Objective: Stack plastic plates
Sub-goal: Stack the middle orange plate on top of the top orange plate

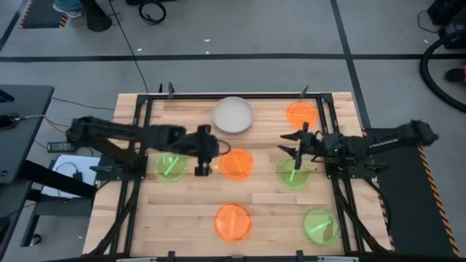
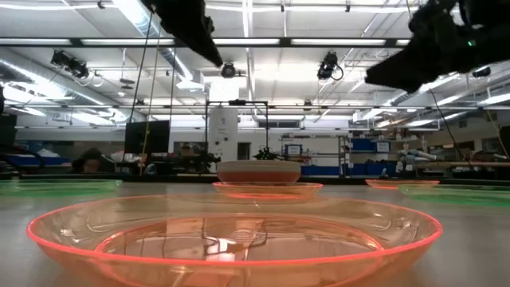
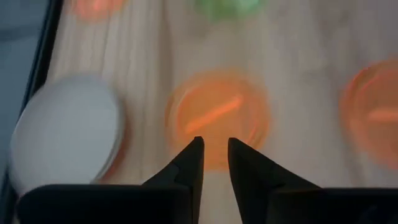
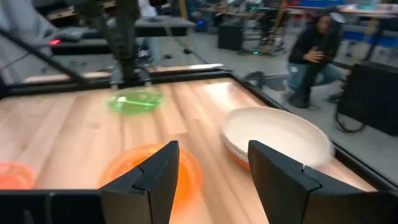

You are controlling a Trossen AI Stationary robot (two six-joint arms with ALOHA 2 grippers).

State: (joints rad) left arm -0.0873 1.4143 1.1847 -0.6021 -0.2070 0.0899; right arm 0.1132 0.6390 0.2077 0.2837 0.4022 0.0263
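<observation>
Plates [image 1: 236, 164] scattered across table [image 1: 189, 211], black frame [image 1: 138, 116] around.

– What was on the wooden table [image 1: 262, 200]?

– Round plastic plates. A white plate [image 1: 233, 115] sat at the far edge, and an orange plate [image 1: 301, 113] sat to its side.

– And near the jaws?

– One orange plate [image 1: 237, 164] lay just beside the left gripper [image 1: 202, 167] and its nearly closed jaws. A green plate [image 1: 172, 167] lay under that arm. Another green plate [image 1: 293, 173] lay right by the right gripper [image 1: 297, 149] and its wide jaws.

– Anything closer?

– An orange plate [image 1: 233, 221] and a green plate [image 1: 320, 224], well apart from both.
</observation>
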